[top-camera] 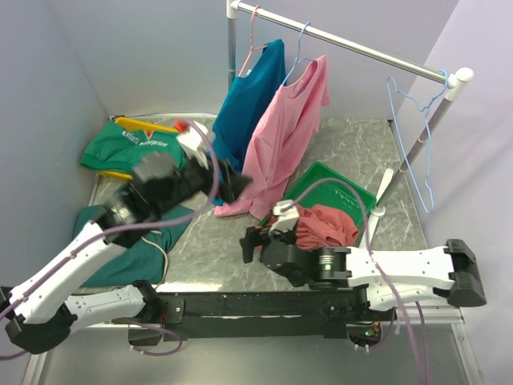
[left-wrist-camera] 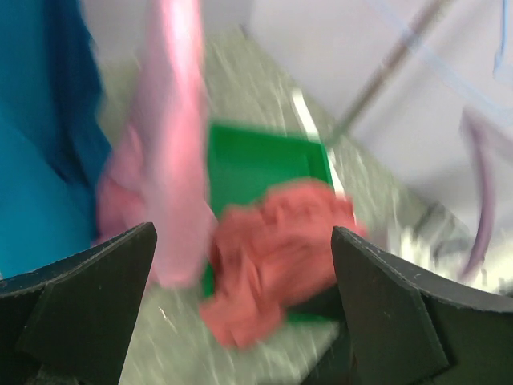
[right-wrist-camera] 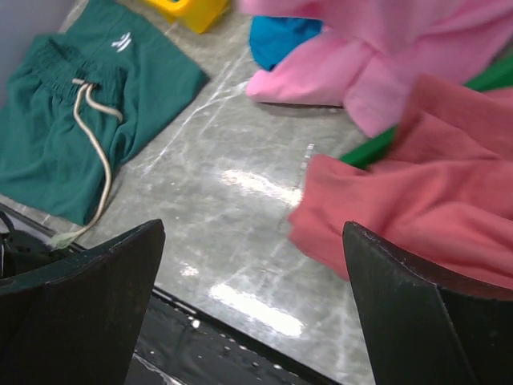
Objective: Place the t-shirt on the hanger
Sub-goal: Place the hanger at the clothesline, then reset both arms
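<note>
The bright pink t-shirt (top-camera: 284, 136) hangs on a light-blue wire hanger (top-camera: 301, 40) hooked over the white rail, and its hem reaches the table. It also shows in the left wrist view (left-wrist-camera: 172, 136), blurred, and in the right wrist view (right-wrist-camera: 361, 64). My left gripper (top-camera: 232, 184) is open and empty, just left of the shirt's lower part; in the left wrist view (left-wrist-camera: 244, 305) nothing is between its jaws. My right gripper (top-camera: 252, 241) is open and empty, low over the table in front of the shirt, and also shows in the right wrist view (right-wrist-camera: 252, 297).
A teal-blue shirt (top-camera: 248, 104) hangs on a pink hanger beside the t-shirt. An empty light-blue hanger (top-camera: 413, 128) hangs at the rail's right end. A rose-red garment (top-camera: 325, 224) lies in a green tray (top-camera: 353, 192). Green clothes (top-camera: 132, 144) and green shorts (right-wrist-camera: 72, 120) lie at the left.
</note>
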Motion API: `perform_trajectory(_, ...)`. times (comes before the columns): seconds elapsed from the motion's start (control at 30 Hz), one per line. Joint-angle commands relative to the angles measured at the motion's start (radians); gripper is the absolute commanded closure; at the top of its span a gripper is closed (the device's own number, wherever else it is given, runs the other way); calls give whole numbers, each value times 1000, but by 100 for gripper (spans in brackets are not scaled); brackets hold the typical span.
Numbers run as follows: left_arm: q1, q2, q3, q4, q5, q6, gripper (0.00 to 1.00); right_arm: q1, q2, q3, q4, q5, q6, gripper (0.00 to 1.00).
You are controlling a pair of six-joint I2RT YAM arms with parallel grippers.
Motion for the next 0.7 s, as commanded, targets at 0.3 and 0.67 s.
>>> perform_trajectory(0.3, -197, -245, -605, 154, -195, -334, 4, -78, -439, -283, 8, -76, 117, 0)
perform_trajectory(0.67, -212, -368, -692, 183, -405, -477, 4, -94, -409, -277, -18, -99, 115, 0)
